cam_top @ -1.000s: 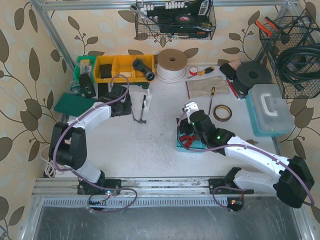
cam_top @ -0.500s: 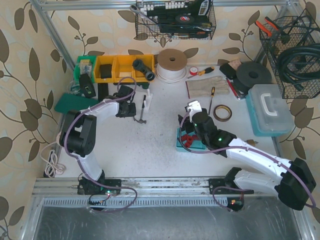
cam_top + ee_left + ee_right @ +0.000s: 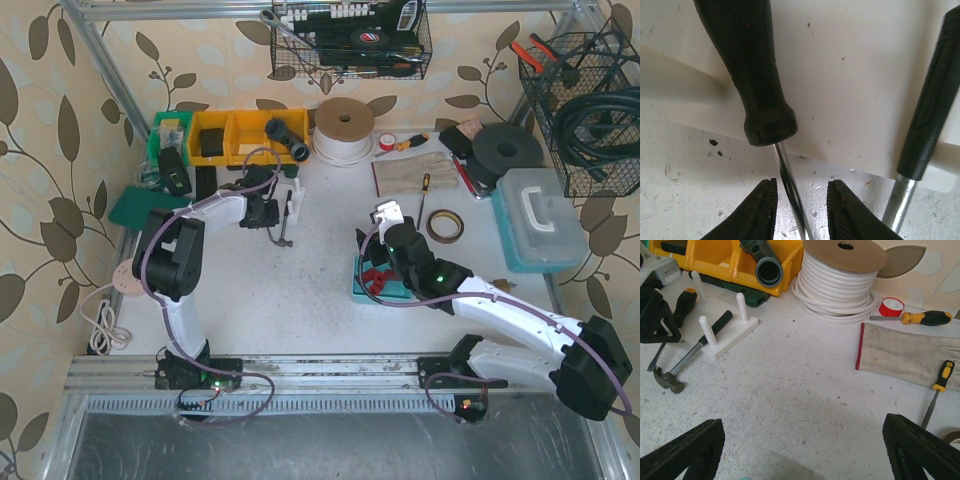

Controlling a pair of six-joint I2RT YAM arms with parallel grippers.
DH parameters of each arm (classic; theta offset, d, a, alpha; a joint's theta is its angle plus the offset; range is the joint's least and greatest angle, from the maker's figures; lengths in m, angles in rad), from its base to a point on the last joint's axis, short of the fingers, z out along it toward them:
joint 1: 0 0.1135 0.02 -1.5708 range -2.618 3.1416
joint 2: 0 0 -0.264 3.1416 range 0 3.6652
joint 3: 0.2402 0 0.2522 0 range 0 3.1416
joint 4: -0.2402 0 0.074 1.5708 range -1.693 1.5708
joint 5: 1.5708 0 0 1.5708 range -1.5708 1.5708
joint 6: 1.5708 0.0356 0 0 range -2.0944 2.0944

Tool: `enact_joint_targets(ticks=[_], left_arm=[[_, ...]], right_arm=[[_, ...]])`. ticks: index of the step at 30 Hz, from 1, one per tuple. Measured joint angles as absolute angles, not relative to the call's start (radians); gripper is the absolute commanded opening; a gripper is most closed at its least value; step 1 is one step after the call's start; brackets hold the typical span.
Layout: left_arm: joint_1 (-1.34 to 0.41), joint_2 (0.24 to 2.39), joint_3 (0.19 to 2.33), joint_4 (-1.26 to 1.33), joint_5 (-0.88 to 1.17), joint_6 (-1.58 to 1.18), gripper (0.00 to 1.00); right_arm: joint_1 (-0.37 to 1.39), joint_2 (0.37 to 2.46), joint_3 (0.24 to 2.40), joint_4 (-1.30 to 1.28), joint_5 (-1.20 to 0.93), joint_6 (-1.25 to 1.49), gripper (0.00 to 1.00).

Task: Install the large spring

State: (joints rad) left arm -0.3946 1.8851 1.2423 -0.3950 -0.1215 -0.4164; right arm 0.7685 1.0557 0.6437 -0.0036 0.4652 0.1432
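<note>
At the white peg block (image 3: 292, 204), the left gripper (image 3: 801, 212) straddles a screwdriver (image 3: 752, 75).
Its jaws stand narrowly apart with the thin shaft between them, not visibly pinched; a hammer (image 3: 927, 115) lies just beside it on the block. Well right of the block, the right gripper (image 3: 802, 440) has its jaws spread wide and holds nothing. Where the large spring is, I cannot tell.

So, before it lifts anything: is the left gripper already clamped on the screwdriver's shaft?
No, the left gripper is open, with a visible gap on either side of the screwdriver shaft.
</note>
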Motion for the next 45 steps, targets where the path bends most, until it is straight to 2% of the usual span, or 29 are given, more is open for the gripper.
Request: enact_joint_targets(ticks=[10, 21, 32, 45], left_arm=[[-0.395, 1.934, 1.244, -0.402, -0.121, -0.429, 0.27], [-0.395, 1.935, 1.244, -0.402, -0.121, -0.432, 0.0], [-0.395, 1.902, 1.229, -0.403, -0.109, -0.416, 0.0], [-0.401, 1.69, 1.155, -0.423, -0.06, -0.39, 0.0]], right_arm=[[0.768, 1.056, 0.643, -0.004, 0.48, 0.144, 0.86], [0.768, 1.068, 0.643, -0.005, 0.491, 0.144, 0.85], [0.768, 1.067, 0.643, -0.004, 0.514, 0.145, 0.85], [0.768, 1.06, 0.643, -0.004, 0.537, 0.144, 0.85]])
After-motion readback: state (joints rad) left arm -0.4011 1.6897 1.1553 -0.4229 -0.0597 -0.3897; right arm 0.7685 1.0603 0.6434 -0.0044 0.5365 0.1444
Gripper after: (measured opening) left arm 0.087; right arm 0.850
